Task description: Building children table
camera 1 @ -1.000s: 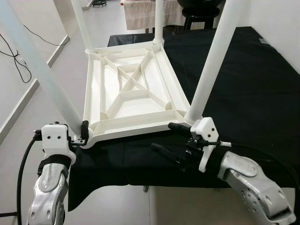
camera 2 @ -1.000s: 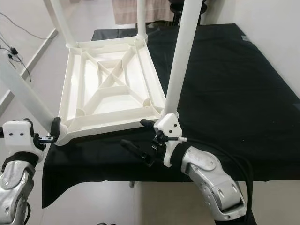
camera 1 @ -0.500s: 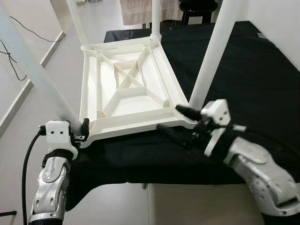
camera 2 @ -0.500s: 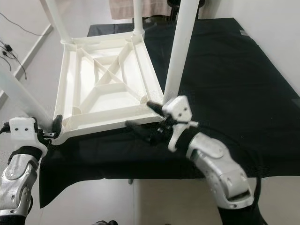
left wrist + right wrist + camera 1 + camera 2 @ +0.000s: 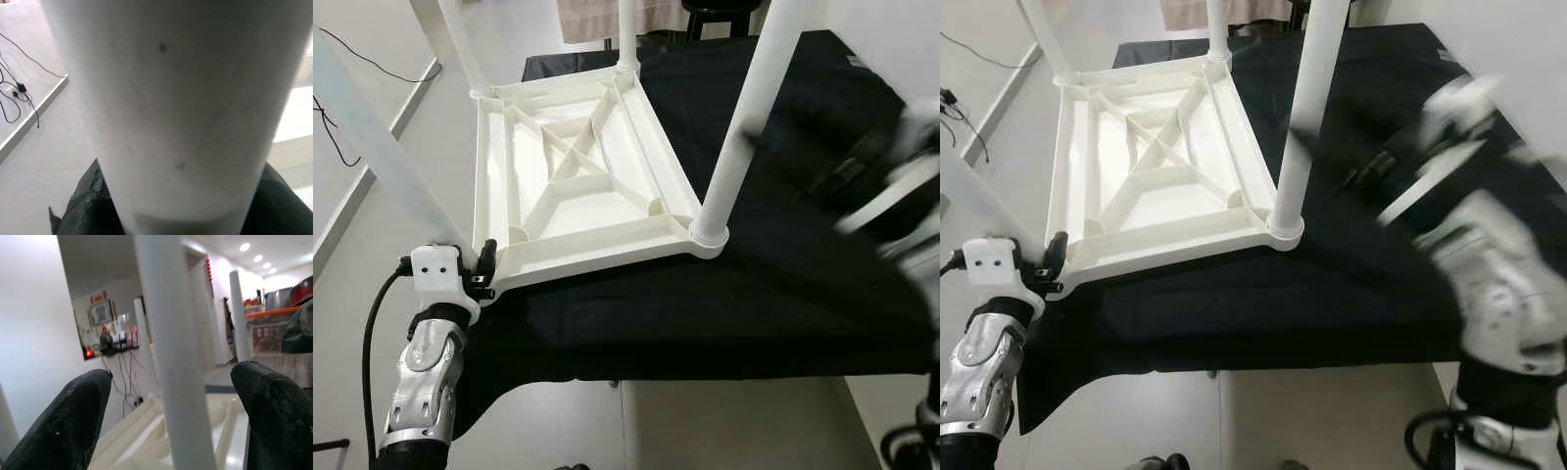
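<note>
Fingers on the right gripper are spread wide apart with nothing between the pads, and in the right wrist view one white leg stands framed right in the gap, not touched. In the head views that arm is just a motion-blurred smear out over the black cloth, with a fingertip overlapping the near right leg, so I can't place it any tighter than that. My guess is it's lining up on that leg, either to grab it or to check it's seated.

Left gripper sits at the near left corner of the tabletop, right where the near left leg meets the frame. I can't tell if its fingers are closed or not. The left wrist view is basically a wall of white leg pressed up close, so it looks like this arm is bracing that corner.

The kids' table itself lies upside down on the cloth-covered surface, ribbed underside and the X-shaped bracing facing up. That makes sense, since the leg sockets are on the underside. All four legs stick up from the corners; the near two seem to lean outward, likely just from the camera angle, while the far two look about straight. So I'd say assembly is mostly done, and the one thing I'd worry about is the near left corner hanging just past the cloth's edge.
</note>
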